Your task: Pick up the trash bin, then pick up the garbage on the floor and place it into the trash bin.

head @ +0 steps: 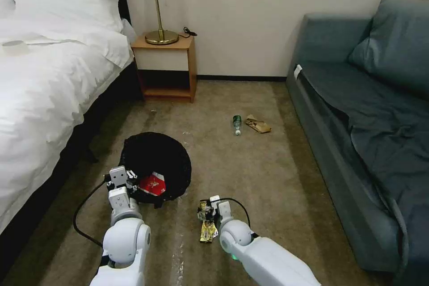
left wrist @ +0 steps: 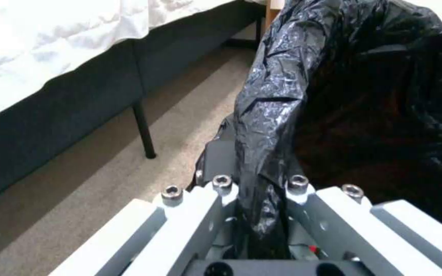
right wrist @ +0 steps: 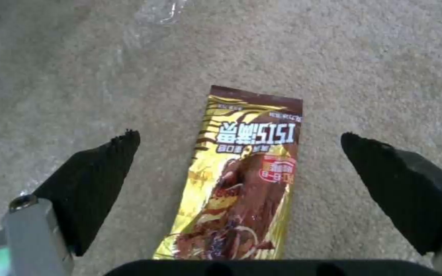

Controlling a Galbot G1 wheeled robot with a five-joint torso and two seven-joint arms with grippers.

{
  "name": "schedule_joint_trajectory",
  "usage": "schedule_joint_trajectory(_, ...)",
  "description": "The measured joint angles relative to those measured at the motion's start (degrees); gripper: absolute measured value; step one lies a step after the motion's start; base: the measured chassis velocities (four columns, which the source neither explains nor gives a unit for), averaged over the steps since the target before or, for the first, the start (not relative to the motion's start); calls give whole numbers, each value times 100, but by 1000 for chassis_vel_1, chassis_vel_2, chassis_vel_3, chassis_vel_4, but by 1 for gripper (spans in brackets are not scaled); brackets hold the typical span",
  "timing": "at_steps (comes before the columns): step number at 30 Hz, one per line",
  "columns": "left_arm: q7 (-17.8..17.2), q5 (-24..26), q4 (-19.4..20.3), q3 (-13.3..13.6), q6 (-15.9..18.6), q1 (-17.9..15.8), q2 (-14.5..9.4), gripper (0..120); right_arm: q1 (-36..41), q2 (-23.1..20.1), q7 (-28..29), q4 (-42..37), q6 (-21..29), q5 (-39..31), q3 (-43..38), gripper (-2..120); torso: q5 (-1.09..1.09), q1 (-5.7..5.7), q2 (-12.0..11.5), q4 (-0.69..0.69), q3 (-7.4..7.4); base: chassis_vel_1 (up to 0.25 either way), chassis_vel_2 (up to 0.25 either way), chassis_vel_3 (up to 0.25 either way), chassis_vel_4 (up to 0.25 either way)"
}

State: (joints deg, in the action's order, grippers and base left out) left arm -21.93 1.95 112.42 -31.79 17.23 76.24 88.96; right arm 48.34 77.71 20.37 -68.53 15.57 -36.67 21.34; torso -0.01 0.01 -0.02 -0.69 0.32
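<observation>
The trash bin (head: 157,161), lined with a black bag (left wrist: 292,88), is held tilted above the carpet beside the bed. My left gripper (head: 130,179) (left wrist: 258,188) is shut on its bagged rim. A red-white snack wrapper (head: 153,184) lies inside the bin. My right gripper (head: 209,208) (right wrist: 239,151) hovers open just above the flat yellow-brown candy wrapper (head: 208,231) (right wrist: 241,184), one finger on each side of it and apart from it. Farther off on the carpet lie the green-labelled bottle (head: 237,124) and the crumpled brown paper (head: 258,124).
A white bed (head: 49,80) runs along the left, its dark frame and leg (left wrist: 144,132) close to the bin. A grey sofa (head: 366,120) lines the right. A wooden nightstand (head: 167,69) with a brass lamp (head: 158,9) stands at the back wall. Open carpet lies between them.
</observation>
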Motion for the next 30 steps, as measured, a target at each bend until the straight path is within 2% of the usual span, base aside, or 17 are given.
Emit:
schedule_joint_trajectory(16,2,-15,76,-94,-19,47,-25,3,158,175,-256,374,-214,399,-191,100,0,0,0,0,0,0,0,0,0)
schedule_joint_trajectory(28,-53,-125,130,-76,-79,95,54,3,309,423,-505,905,-459,749,-363,100,0,0,0,0,0,0,0,0,0)
schedule_joint_trajectory(30,-63,-127,132,-87,-80,95,59,3,318,444,-540,963,-503,778,-386,94,0,0,0,0,0,0,0,0,0)
